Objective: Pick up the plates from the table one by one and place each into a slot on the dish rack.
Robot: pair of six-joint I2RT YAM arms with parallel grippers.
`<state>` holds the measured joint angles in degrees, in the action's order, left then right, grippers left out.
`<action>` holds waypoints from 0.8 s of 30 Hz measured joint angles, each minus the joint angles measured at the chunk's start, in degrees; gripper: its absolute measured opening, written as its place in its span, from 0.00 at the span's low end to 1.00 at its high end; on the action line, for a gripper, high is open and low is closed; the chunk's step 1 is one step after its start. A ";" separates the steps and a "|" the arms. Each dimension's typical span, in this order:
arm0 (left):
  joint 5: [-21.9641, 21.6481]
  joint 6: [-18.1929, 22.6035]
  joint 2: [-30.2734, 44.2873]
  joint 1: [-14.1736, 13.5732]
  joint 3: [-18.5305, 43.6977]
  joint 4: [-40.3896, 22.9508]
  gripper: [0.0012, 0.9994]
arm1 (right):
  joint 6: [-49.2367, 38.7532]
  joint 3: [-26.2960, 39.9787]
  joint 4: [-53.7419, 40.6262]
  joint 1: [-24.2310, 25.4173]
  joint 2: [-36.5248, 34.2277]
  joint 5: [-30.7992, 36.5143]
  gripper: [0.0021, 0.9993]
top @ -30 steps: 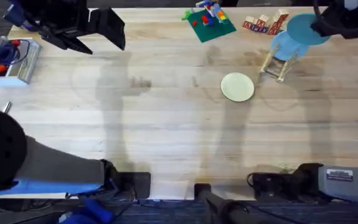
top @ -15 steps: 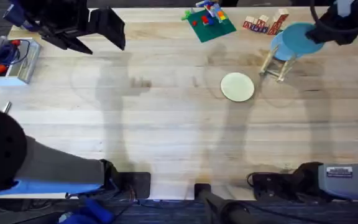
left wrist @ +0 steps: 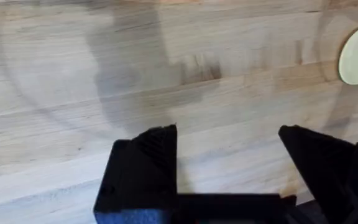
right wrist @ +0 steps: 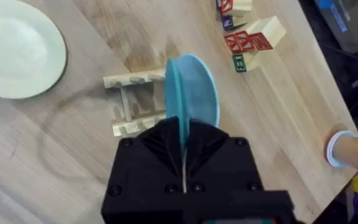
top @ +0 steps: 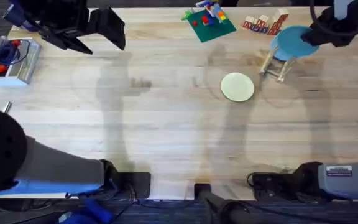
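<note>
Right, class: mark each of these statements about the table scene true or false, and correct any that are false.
1. The right gripper is shut on the teal plate, held on edge above the dish rack. True.
2. The pale yellow-green plate already stands in the rack. False: it lies flat on the table, beside the rack.
3. The left gripper is open and holds nothing. True.
4. The lettered wooden blocks are stacked on the pale plate. False: they sit at the table's far edge, beyond the rack.
5. A green board with toy bricks lies near the far edge. True.
</note>
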<state>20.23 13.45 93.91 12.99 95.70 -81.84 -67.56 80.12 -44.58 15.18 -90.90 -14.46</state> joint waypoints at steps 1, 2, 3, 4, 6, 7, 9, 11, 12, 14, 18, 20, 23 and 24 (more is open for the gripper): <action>0.02 0.00 0.00 0.00 0.00 0.02 1.00 | -0.21 0.01 0.00 0.00 -0.25 0.02 0.03; 0.02 0.00 0.00 0.00 0.00 0.02 1.00 | -0.36 0.00 0.11 0.00 -0.52 -0.05 0.03; 0.00 0.00 0.00 0.00 0.00 0.02 1.00 | -0.45 0.00 0.37 0.00 -0.74 -0.18 0.03; 0.02 0.00 0.00 0.00 0.00 0.02 1.00 | -0.67 0.01 0.61 0.00 -0.93 -0.23 0.03; 0.02 0.00 0.00 0.00 0.00 0.00 0.99 | -0.93 0.02 1.04 0.00 -1.26 -0.24 0.03; 0.00 0.00 0.00 0.00 0.00 0.02 0.99 | -1.11 0.02 1.26 0.00 -1.44 -0.22 0.03; 0.02 0.00 0.00 0.00 0.00 0.00 1.00 | -1.29 0.02 1.84 0.00 -1.82 -0.22 0.03; 0.02 0.00 0.00 0.00 0.00 0.02 1.00 | -1.44 0.02 2.64 0.00 -2.17 -0.22 0.03; 0.02 0.00 0.00 0.00 0.00 0.01 1.00 | -1.49 0.02 2.95 0.00 -2.28 -0.22 0.03; 0.02 0.00 0.00 0.00 0.00 0.02 0.99 | -1.50 0.00 3.02 0.00 -2.31 -0.22 0.03; 0.02 0.00 0.00 0.00 0.00 0.00 0.99 | -1.51 0.01 3.02 0.00 -2.40 -0.22 0.03; 0.02 0.00 0.00 0.00 0.00 0.02 0.99 | -1.50 0.02 2.99 0.00 -2.67 -0.22 0.03; 0.02 0.00 0.00 0.00 0.00 0.02 1.00 | -1.52 0.02 2.93 0.00 -3.70 -0.22 0.03; 0.02 0.00 0.00 0.00 0.00 0.02 1.00 | -1.50 0.02 2.93 0.00 -4.21 -0.22 0.03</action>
<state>20.25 13.45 93.91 12.99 95.70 -81.82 -69.06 80.14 -41.65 15.18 -95.11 -14.68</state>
